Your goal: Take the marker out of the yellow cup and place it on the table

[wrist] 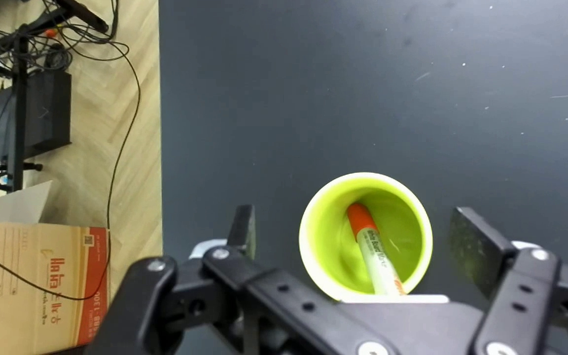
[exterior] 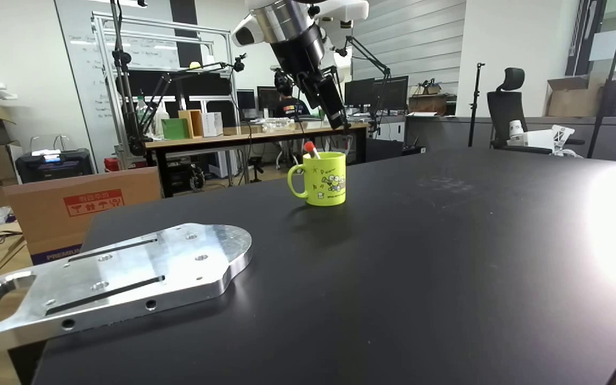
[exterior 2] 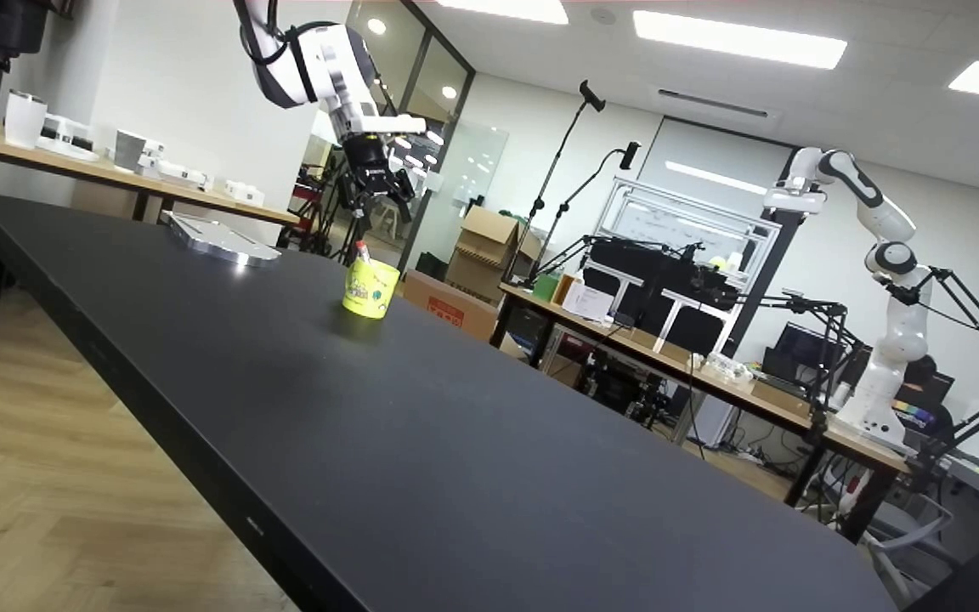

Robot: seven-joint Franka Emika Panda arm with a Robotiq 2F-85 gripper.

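That black metal gripper [wrist: 360, 236] gapes; a round yellow-green mug [exterior: 323, 180] likely props the slim red-white marker [wrist: 374, 250] toward wrist-view five o'clock.

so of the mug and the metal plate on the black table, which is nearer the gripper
The yellow-green mug with the marker leaning in it: the open gripper hangs above it. The metal plate lies farther off, outside the wrist view.

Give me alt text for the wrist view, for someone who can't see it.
A red-and-white marker leans inside a yellow-green cup on a black table, seen from above. The open gripper shows on either side of the cup. At left are pale floor and a cardboard box.
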